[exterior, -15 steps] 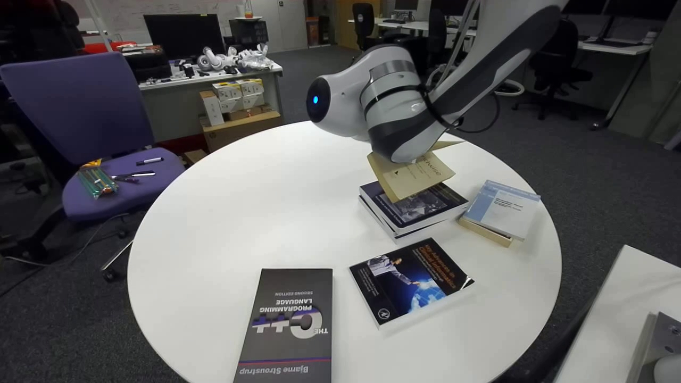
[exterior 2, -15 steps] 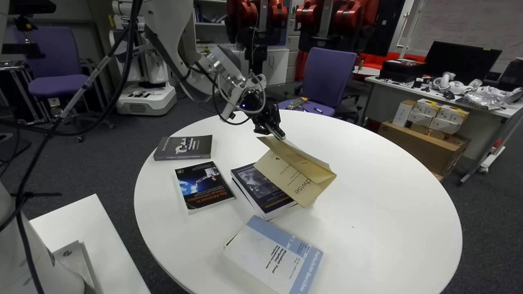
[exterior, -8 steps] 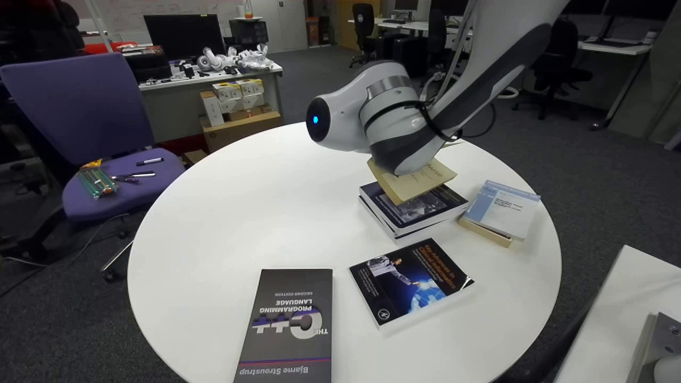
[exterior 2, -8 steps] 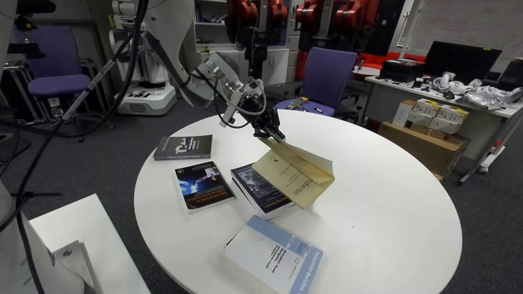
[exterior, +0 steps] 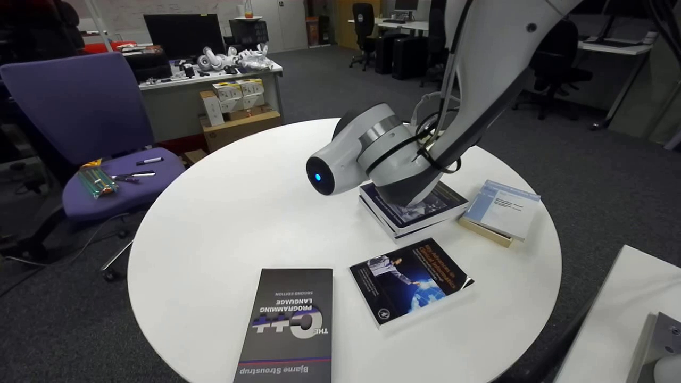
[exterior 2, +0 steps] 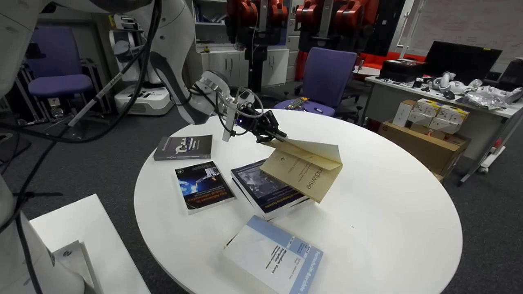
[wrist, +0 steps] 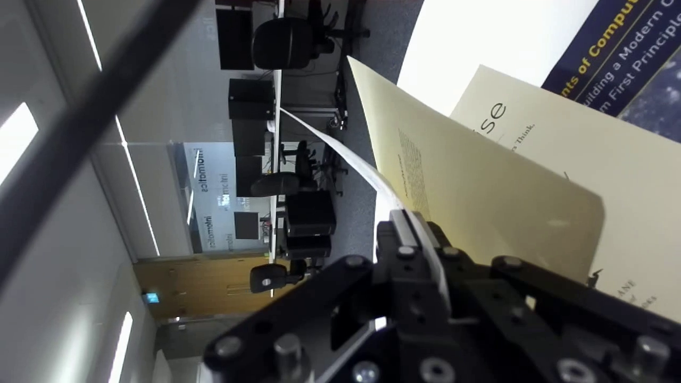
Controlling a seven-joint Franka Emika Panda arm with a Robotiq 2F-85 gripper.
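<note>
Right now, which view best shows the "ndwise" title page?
An exterior view: most of the title page shows, "ndwise" readable. Wrist view: closer, partly covered. In an exterior view, the arm hides it.

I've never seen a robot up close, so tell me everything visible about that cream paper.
The cream paper has thin, flexible-looking leaves, spread open. One shows large lettering ending in "wise" and a small dark mark; a curled one carries small print. The shut gripper pinches a leaf. The paper is tilted, partly over the navy book; I can't tell whether they touch.
</note>
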